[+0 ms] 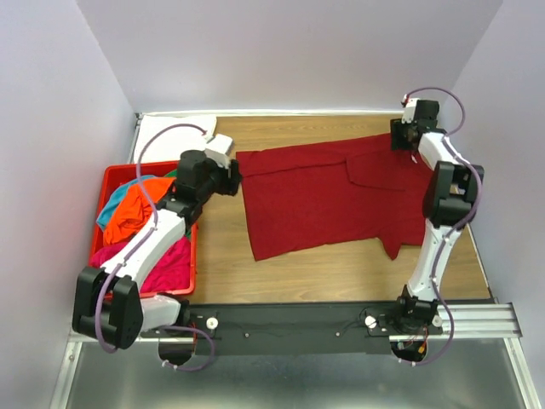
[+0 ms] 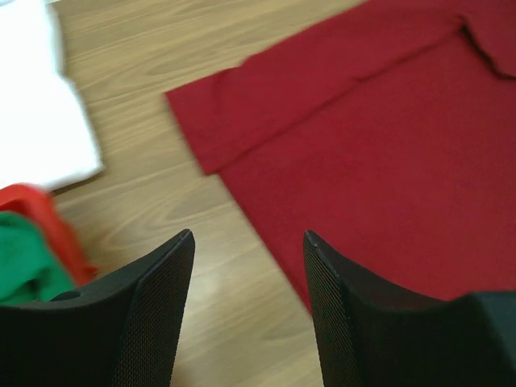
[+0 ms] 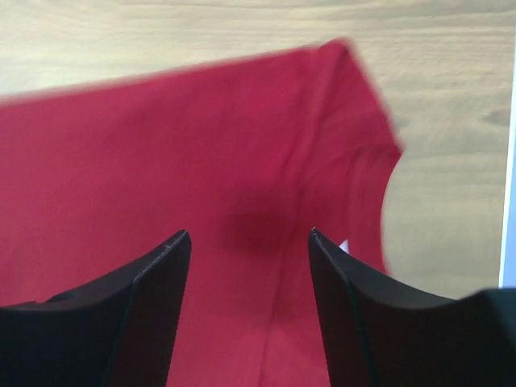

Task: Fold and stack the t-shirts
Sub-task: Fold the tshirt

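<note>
A dark red t-shirt point(image 1: 324, 192) lies spread flat on the wooden table, partly folded with one sleeve turned in; it also shows in the left wrist view point(image 2: 387, 137) and the right wrist view point(image 3: 185, 153). A white t-shirt point(image 1: 170, 136) lies folded at the back left, seen too in the left wrist view point(image 2: 36, 105). Orange, teal, green and magenta shirts point(image 1: 136, 213) are heaped in the bin. My left gripper point(image 2: 248, 235) is open and empty above the shirt's left edge. My right gripper point(image 3: 248, 234) is open and empty above the shirt's neck end at the far right.
A red plastic bin point(image 1: 115, 175) stands at the left edge of the table, under my left arm. White walls enclose the table at the back and both sides. Bare wood point(image 1: 298, 273) lies in front of the shirt.
</note>
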Available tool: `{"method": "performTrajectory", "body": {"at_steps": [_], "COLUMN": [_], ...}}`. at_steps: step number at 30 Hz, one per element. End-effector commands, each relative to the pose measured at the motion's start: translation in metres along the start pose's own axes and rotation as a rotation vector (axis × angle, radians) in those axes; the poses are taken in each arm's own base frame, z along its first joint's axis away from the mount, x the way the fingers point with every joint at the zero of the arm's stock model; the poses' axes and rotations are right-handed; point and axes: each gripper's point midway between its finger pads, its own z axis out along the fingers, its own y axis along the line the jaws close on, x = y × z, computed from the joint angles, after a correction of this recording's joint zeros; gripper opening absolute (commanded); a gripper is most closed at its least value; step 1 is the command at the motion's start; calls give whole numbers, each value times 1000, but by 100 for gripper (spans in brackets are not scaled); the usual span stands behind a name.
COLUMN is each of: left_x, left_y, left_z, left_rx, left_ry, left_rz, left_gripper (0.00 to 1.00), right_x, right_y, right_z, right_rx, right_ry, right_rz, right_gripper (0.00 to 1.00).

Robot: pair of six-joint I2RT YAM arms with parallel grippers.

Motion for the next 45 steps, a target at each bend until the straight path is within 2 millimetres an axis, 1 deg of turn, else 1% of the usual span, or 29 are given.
{"method": "performTrajectory", "body": {"at_steps": [1, 3, 4, 5, 6, 7, 8, 9, 10, 11, 12, 13, 15, 16, 17, 18, 19, 20, 21, 25, 27, 28, 30, 32, 34, 40, 43, 44, 45], "left_x": [-17, -16, -16, -14, -22, -28, -42, -49, -55, -58, -69, -70, -78, -74, -75, -72, -69, -59, -55, -31, -14, 1, 15, 30, 33, 61, 77, 79, 91], "left_y": [-53, -65, -66, -61, -61, -60, -60, -62, -61, -57, -57, -56, -56, -61, -64, -69, -75, -86, -90, -96, -96, -86, -78, -78, -79, -101, -115, -121, -129], "left_z": [-7, -15, -19, -22, -31, -37, -50, -57, -63, -69, -83, -87, -102, -103, -109, -110, -111, -112, -112, -105, -100, -96, -92, -93, -97, -107, -105, -105, -101], "left_rx": [147, 152, 146, 117, 104, 85, 72, 74, 64, 39, 33, 28, 25, 55, 73, 101, 133, 206, 230, 247, 233, 196, 157, 148, 156, 328, 413, 430, 466], "left_ry": [-17, -7, -7, -7, -42, -73, -150, -194, -236, -282, -342, -364, -415, -420, -440, -441, -444, -447, -446, -393, -325, -246, -164, -94, -79, -26, 20, 33, 76], "left_rz": [43, 108, 122, 185, 207, 217, 242, 258, 269, 277, 288, 308, 317, 342, 371, 397, 422, 486, 512, 619, 696, 725, 777, 822, 820, 840, 844, 827, 826], "left_gripper": [64, 64, 64, 64, 64, 64, 66, 67, 67, 70, 74, 82, 96, 98, 98, 98, 98, 98, 98, 98, 98, 98, 98, 98, 98, 93, 86, 81, 78], "right_x": [-13, -6, 26, 18, 29, 53, 55, 78, 68, 80, 85, 104, 100, 101, 117, 119, 111, 126, 121, 141, 148, 150, 150, 151, 153, 152, 151, 151, 151], "right_y": [42, 57, 78, 86, 97, 116, 122, 137, 135, 143, 145, 150, 149, 151, 154, 155, 156, 162, 163, 174, 175, 176, 175, 173, 172, 167, 167, 167, 167], "right_z": [-65, -85, -91, -114, -124, -135, -153, -166, -174, -193, -202, -210, -237, -249, -255, -264, -284, -290, -307, -322, -324, -326, -326, -323, -320, -314, -315, -315, -315], "right_rx": [-194, -247, -327, -365, -418, -498, -528, -604, -596, -639, -655, -685, -674, -683, -697, -702, -688, -723, -712, -794, -809, -812, -804, -791, -787, -762, -766, -765, -763], "right_ry": [-67, -74, -24, -70, -66, -41, -66, -41, -77, -93, -103, -89, -161, -194, -190, -219, -294, -306, -371, -339, -323, -320, -318, -309, -293, -256, -259, -258, -258], "right_rz": [-115, -161, -175, -222, -244, -254, -294, -298, -324, -344, -358, -382, -434, -479, -492, -508, -544, -558, -584, -555, -559, -561, -565, -567, -563, -540, -540, -539, -539], "right_gripper": [68, 72, 73, 73, 75, 77, 77, 78, 78, 81, 81, 84, 85, 89, 92, 94, 100, 100, 100, 100, 100, 100, 100, 100, 100, 100, 100, 100, 100]}}
